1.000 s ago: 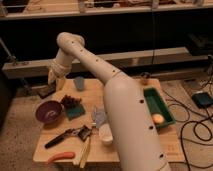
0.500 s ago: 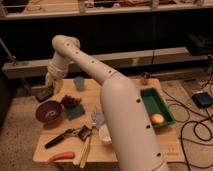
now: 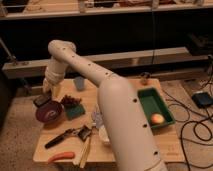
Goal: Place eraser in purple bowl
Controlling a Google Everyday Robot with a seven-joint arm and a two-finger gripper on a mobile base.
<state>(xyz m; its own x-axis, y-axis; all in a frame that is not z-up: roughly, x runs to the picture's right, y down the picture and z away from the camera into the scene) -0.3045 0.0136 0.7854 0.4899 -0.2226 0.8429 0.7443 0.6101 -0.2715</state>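
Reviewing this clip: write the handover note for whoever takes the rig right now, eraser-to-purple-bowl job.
Gripper: at the table's far left, just above the purple bowl's back rim.
Eraser: dark block right under the gripper, over the bowl's far-left rim; whether it is gripped or resting on the rim cannot be made out.
Done: eraser brought to the bowl.
Left: confirm it lies inside the bowl, then withdraw the arm.
Nearby: teal sponge right of the bowl, black-handled tool in front.

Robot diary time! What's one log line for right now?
gripper: above bowl rim, holding eraser | purple bowl: on table, far-left | eraser: not yet released
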